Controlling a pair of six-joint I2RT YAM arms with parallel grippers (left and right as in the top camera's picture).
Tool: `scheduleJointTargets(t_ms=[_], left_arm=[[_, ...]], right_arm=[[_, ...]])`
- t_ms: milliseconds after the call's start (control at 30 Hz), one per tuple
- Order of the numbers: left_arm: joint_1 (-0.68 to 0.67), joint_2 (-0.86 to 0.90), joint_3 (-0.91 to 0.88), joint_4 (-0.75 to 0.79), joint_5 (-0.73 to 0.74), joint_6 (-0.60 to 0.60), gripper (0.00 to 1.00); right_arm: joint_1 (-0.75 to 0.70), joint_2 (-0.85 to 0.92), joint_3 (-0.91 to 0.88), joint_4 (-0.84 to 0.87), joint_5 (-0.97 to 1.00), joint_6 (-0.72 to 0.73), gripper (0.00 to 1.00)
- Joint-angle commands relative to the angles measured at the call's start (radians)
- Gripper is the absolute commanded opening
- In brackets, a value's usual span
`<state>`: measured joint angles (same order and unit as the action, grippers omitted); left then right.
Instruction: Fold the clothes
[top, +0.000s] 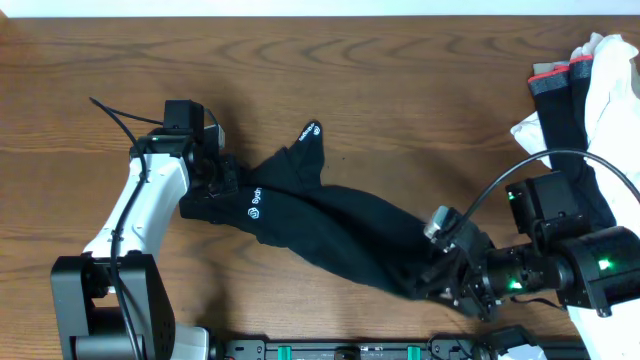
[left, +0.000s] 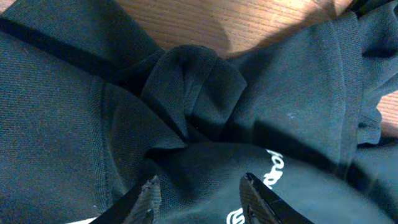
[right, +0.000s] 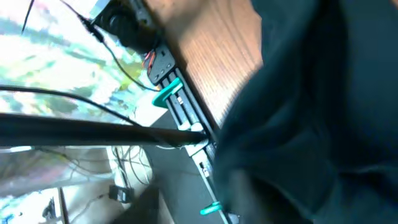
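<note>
Black T-shirt (top: 330, 215), bunched on tabletop (top: 400, 90). Step, apparently: spreading; left tool (left: 200, 194) parted over fabric; right tool (top: 445, 272): state unreadable. Next, likely: grip edges, flatten.

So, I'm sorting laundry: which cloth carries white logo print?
The black T-shirt in the middle; the red-banded garment and white cloth at right show none.
</note>
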<state>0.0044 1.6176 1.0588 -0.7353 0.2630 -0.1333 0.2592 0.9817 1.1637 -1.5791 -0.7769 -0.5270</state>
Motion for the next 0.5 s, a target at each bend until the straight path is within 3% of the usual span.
scheduleJointTargets(t_ms=[0, 100, 167, 300, 467], left_arm=[[0.001, 0.002, -0.002, -0.003, 0.006, 0.010, 0.48], [0.001, 0.002, -0.002, -0.004, 0.006, 0.010, 0.50], [0.000, 0.002, -0.002, -0.004, 0.007, 0.009, 0.50], [-0.008, 0.002, 0.003, -0.004, 0.075, 0.045, 0.50], [-0.085, 0.002, 0.059, -0.003, 0.111, 0.134, 0.50]], right_arm=[[0.023, 0.003, 0.000, 0.014, -0.012, -0.023, 0.53], [0.023, 0.003, 0.000, 0.078, 0.077, 0.055, 0.49], [0.023, 0.004, 0.000, 0.191, 0.208, 0.242, 0.42], [0.023, 0.031, 0.000, 0.365, 0.435, 0.543, 0.41], [0.023, 0.115, 0.000, 0.462, 0.503, 0.638, 0.56]])
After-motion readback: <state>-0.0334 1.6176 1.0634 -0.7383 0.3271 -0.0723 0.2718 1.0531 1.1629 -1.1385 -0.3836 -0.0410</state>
